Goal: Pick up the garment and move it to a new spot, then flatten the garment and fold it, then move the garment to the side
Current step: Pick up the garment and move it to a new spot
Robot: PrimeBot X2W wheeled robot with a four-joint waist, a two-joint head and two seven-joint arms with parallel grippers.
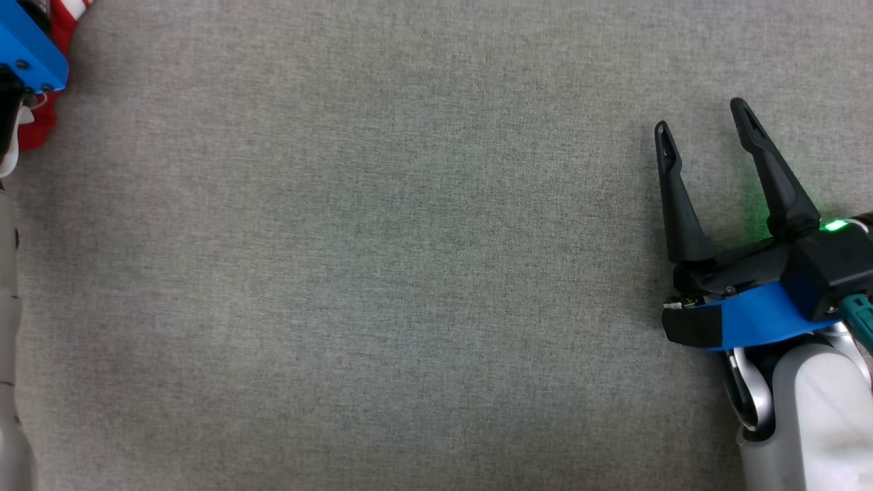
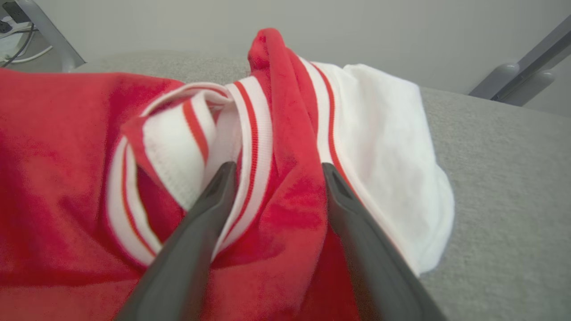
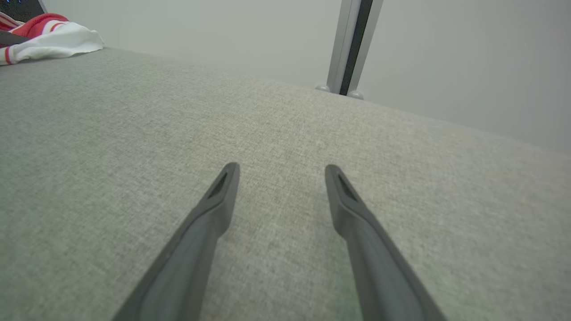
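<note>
— What's it doing, seen from the head view?

— The right gripper [image 1: 701, 117] is hovering at about 3 o'clock over the grey tabletop [image 1: 409, 273], jaws standing spread and gripping nothing. The garment [image 1: 37, 129], red and white, is peeking in at the 10 o'clock corner, beside the left arm's blue mount [image 1: 31, 58].

— And from the left wrist?

— The left gripper [image 2: 276, 171] is sitting right in the crumpled garment. Its jaws are spread, straddling a red ridge that is running up toward 12 o'clock. Striped ribbing is bunching at 9 o'clock and a white panel is lying at 3 o'clock. Nothing is being pinched yet.

— So which step is this?

— I'm judging it to be the first one, the pick-up. The next move is calling for those jaws to close on that ridge, deep enough to catch the cloth, then lift and carry it toward the open middle.

— And the right wrist view?

— Its jaws are pointing across bare tabletop, with the garment lying well off at 10 o'clock.

— Any containers?

— I'm making out none; the garment is lying straight on the tabletop.
</note>
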